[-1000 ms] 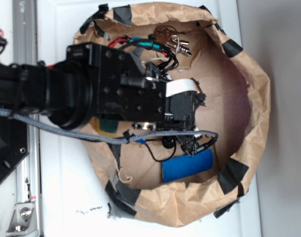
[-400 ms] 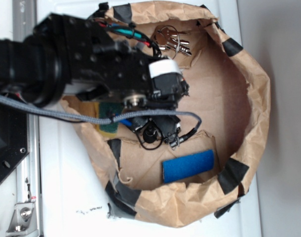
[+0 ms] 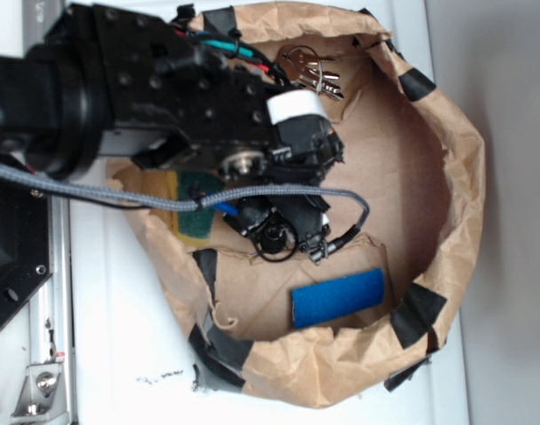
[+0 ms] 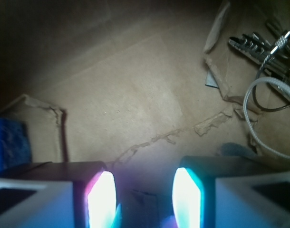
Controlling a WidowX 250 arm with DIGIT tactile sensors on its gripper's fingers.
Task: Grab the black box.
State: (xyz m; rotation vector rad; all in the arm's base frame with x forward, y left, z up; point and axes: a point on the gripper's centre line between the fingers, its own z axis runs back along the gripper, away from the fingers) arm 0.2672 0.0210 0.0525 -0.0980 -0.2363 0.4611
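- Two views, and neither shows the small glossy black box plainly. From the overhead view I judge it lies hidden under the arm, near the middle of the brown paper-walled bin [image 3: 456, 177] on the white counter [image 3: 128, 336].
- At 9 o'clock in the bin the green-and-yellow sponge [image 3: 192, 212] peeks from beneath the arm. A blind closing there could take the sponge instead.
- The black robot gripper [image 4: 140, 194] has its jaws partly closed, apart over torn cardboard. Only the wrist view shows this; overhead, the arm's body covers them.
- A dark patch sits between the jaws at 6 o'clock in the wrist view. I cannot tell whether it is the box or shadow, so I cannot say whether the jaws have caught anything.
- The blue rectangular foam block [image 3: 337, 297] lies at 5 o'clock in the bin. The wrist view shows only its edge, at 9 o'clock.
- The bunch of metal keys [image 3: 310, 75] sits at 12 o'clock, just beside the arm. The wrist view adds a white wire loop [image 4: 252, 109] beside them, which could snag a finger as the gripper rises.
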